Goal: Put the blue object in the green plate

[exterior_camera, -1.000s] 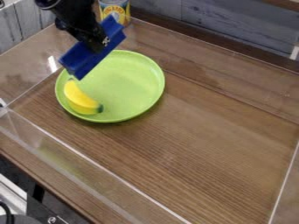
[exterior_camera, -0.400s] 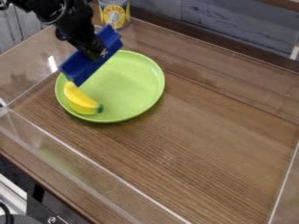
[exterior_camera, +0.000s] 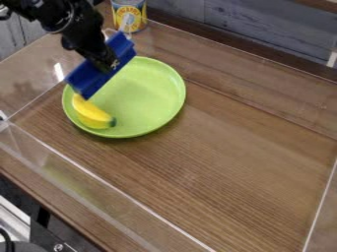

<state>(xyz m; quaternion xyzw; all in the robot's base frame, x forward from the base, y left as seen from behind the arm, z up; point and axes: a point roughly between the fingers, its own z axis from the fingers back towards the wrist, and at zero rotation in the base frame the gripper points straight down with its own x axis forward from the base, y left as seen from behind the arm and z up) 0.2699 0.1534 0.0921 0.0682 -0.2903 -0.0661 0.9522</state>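
Note:
The blue object is a royal-blue elongated block, tilted, with its lower end over the left rim of the green plate. My black gripper comes in from the upper left and is shut on the block's upper part. A yellow banana lies in the plate's left side, just below the block. Whether the block touches the plate or the banana I cannot tell.
A yellow can stands at the back behind the plate. Clear acrylic walls edge the wooden table at the left and front. A grey plank wall runs along the back.
The gripper with the blue block has sunk a little and shifted left, bringing the block's lower end closer to the plate's left rim and the banana.

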